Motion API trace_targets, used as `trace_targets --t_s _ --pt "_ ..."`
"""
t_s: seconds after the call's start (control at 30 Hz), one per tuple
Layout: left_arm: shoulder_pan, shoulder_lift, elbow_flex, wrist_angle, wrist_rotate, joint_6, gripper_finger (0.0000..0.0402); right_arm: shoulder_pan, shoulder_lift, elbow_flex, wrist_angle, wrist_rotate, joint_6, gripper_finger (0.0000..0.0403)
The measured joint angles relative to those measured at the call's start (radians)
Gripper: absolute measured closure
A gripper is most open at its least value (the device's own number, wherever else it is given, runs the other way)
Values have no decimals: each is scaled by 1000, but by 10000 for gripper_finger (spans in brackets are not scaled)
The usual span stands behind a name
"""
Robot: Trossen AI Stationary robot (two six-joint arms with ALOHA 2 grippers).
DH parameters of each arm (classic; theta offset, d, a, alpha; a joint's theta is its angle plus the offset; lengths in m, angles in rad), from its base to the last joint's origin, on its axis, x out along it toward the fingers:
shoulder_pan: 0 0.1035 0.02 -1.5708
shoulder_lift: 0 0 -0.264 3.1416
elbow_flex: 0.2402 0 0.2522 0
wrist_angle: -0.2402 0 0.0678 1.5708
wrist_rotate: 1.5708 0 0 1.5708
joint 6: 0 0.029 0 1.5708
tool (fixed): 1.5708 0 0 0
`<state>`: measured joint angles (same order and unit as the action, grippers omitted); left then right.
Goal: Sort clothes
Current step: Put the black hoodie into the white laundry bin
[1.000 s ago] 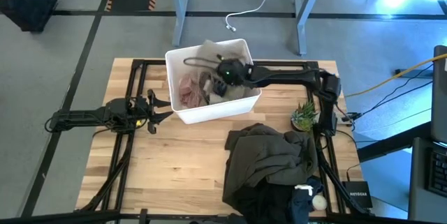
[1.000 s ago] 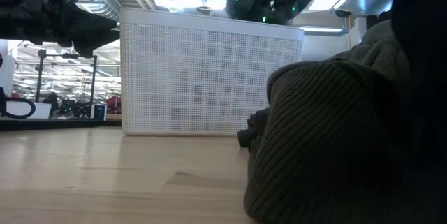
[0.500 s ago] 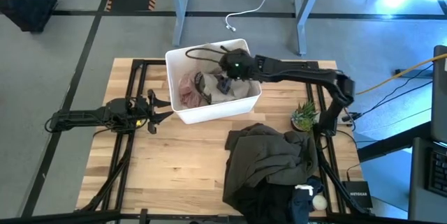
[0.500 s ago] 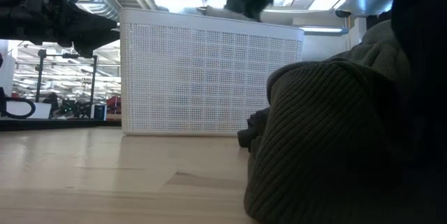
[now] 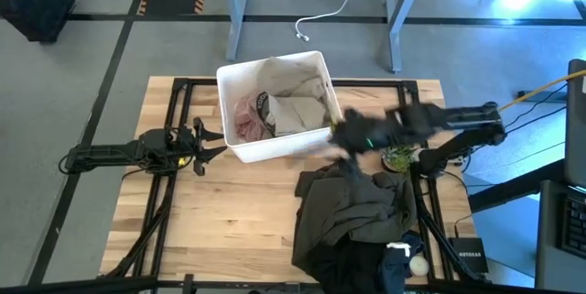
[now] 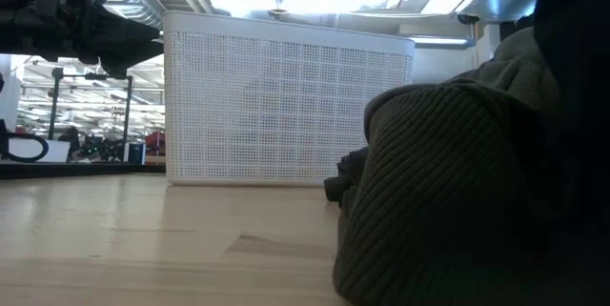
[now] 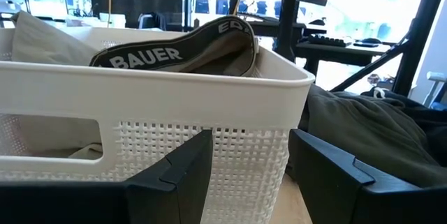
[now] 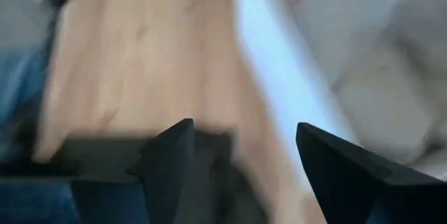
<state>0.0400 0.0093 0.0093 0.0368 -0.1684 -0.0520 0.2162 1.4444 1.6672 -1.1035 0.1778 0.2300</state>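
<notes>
On the wooden table [image 5: 229, 212], largest first: a dark olive-brown garment [image 5: 352, 207] heaped at the near right, spilling toward the table's front edge. Behind it, toward the far side, a white perforated plastic bin [image 5: 275, 150], already holding two clothes: a beige-khaki garment [image 5: 298, 102] filling its right half, with a lettered waistband draped at the rim, and a pale pink garment [image 5: 245, 122] bunched in its left half. Under the olive heap's near edge, a black garment [image 5: 348, 271]. Right of the heap's top, just beside it, a small green spiky plant [image 5: 398, 155]. At the front edge, lying on the black fabric, a small navy garment [image 5: 396, 262] with a white mark.

Right gripper [image 5: 341, 136]: hovering between the bin's near right corner and the plant, over the heap's upper edge, fingers spread, nothing between them. Left gripper [image 5: 209, 143]: waiting left of the bin, level with its wall, fingers apart and empty.

Likely trouble from here:
- Clipping the bin's corner or tipping the plant, given how tightly the right gripper sits between them.
- Pinching through overlapping layers, lifting olive and black cloth together and spoiling the sort.
- Trailing fabric sweeping the plant over, or snagging on the bin's rim and hanging outside.
- Navy piece sliding off the front edge if the cloth under it gets pulled.
</notes>
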Motion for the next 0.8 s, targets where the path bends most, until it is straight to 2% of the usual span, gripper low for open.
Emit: trace_targets --t_s 0.13,0.23,0.4,0.53,0.67,0.8 --pt "0 0 0 0 0 0 218 227 5 -4 -144 83 160 133" --pt "0 0 0 0 0 0 218 379 9 -42 -144 150 249 133" --pt "0 0 0 0 0 0 218 548 12 -176 -54 162 292 133" --pt "0 0 0 0 0 0 218 605 13 -319 117 170 288 133" --pt "0 0 0 0 0 0 218 611 13 -450 303 163 261 133" --pt "0 0 0 0 0 0 218 608 13 -530 351 181 258 133"
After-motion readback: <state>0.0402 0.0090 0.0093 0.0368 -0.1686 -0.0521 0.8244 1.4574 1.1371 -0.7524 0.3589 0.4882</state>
